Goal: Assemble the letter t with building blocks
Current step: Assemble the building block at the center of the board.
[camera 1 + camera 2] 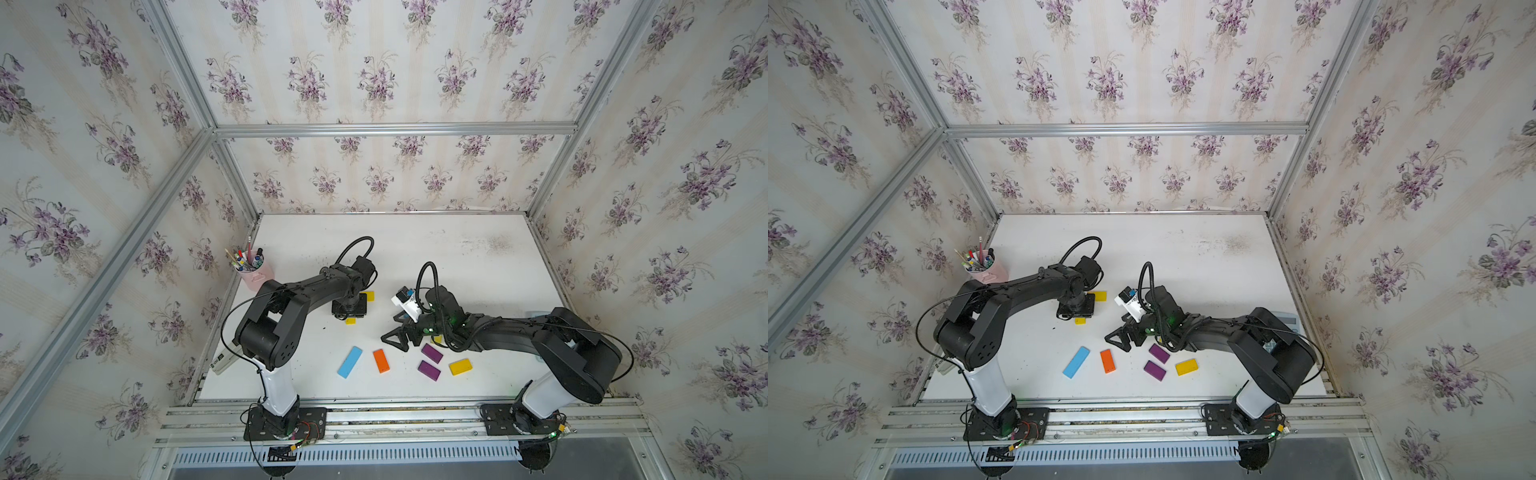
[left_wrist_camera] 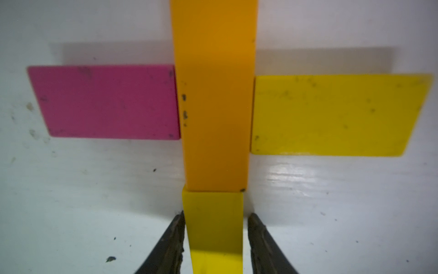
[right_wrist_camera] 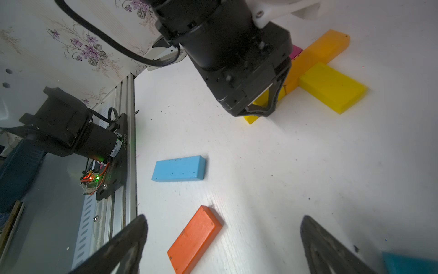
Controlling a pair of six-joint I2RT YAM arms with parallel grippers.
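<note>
Presently: amber stem (image 2: 214,95), pink crosspiece (image 2: 106,102), yellow crosspiece (image 2: 336,116) laid; left gripper (image 2: 216,214) parted astride short yellow block (image 2: 213,204); right gripper (image 3: 224,218) agape, empty; foot apparently outstanding.

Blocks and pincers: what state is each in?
Long amber block: flat, pink block and yellow block flanking.
Short yellow block: flat, touching amber block's end.
Left pincer: slightly open, straddling short yellow block.
Right pincer: wide open, empty.
Blue block: loose, flat.
Orange block: loose, flat.
</note>
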